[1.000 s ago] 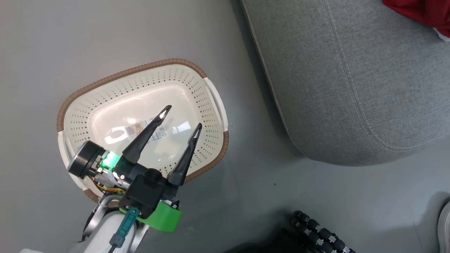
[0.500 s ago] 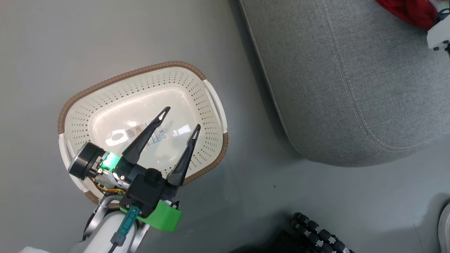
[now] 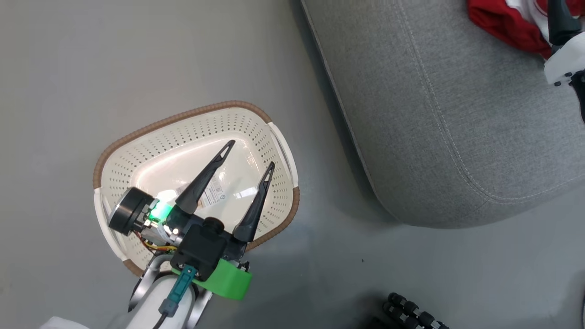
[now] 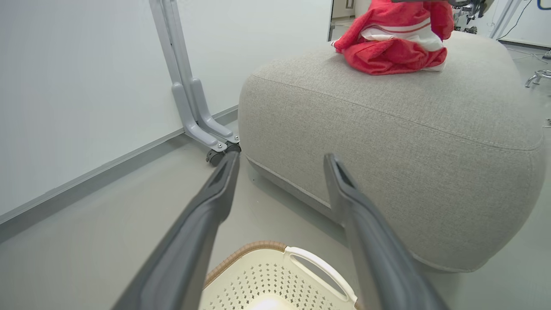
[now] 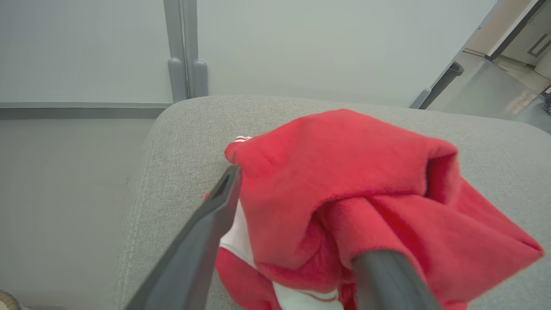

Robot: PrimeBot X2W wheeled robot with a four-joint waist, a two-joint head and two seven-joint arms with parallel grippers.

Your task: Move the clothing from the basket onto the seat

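The cream basket (image 3: pixel 137 151) with its brown rim stands on the floor, holding nothing but its bottom label. My left gripper (image 3: pixel 249 155) hangs open above its inside, fingers spread; the basket's rim and handle (image 4: pixel 318 267) show below those fingers. The red clothing (image 3: pixel 502 23) with white trim lies bunched on the grey seat (image 3: pixel 457 114), also seen as the red clothing (image 4: pixel 396 47) on top of the seat (image 4: pixel 387 129). My right gripper (image 5: pixel 292 206) is open at the clothing (image 5: pixel 344 181); fabric covers its right fingertip. One dark finger of the right gripper (image 3: pixel 558 18) shows beside the garment.
Grey floor surrounds the basket and the seat. A pale wall with a wheeled metal post (image 4: pixel 193 99) stands behind the seat. A black ribbed object (image 3: pixel 411 310) lies on the floor at the bottom right.
The head camera has shifted, bringing more of the red clothing and the right gripper's wrist and finger into view at the top right. The left gripper stays open over the basket.
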